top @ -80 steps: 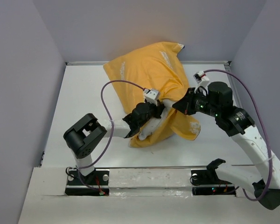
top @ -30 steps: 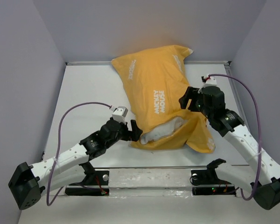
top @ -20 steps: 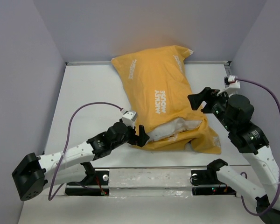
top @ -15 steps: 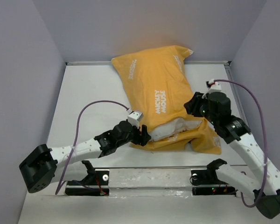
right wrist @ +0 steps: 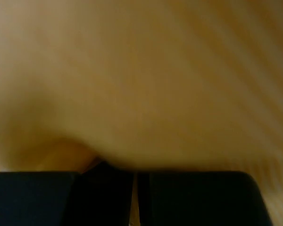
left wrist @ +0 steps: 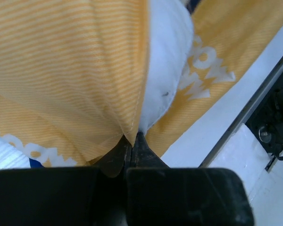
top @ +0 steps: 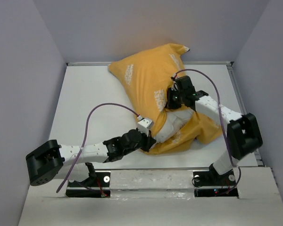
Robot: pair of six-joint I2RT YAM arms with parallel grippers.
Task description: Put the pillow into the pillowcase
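Observation:
The orange-yellow pillowcase (top: 146, 77) lies bunched in the middle of the table, its far corner against the back wall. The white pillow (top: 172, 125) shows through the near opening; most of it is hidden inside. My left gripper (top: 150, 140) is shut on the pillowcase's near-left opening edge. In the left wrist view the gripper (left wrist: 132, 140) pinches the orange fabric (left wrist: 61, 70) right beside the pillow (left wrist: 166, 70). My right gripper (top: 172, 102) sits on top of the pillowcase just above the opening. In the right wrist view it (right wrist: 134, 176) is closed on a thin fold of orange fabric (right wrist: 155, 70).
The white table (top: 85, 103) is walled at the back and both sides. A metal rail (top: 151, 174) runs along the near edge and shows in the left wrist view (left wrist: 254, 103). The left arm (top: 85, 151) lies low across the near left, its purple cable looping above.
My right gripper swung left and inward onto the top of the pillowcase. The pillowcase bunched and shifted left. My left gripper moved toward the near edge, still gripping.

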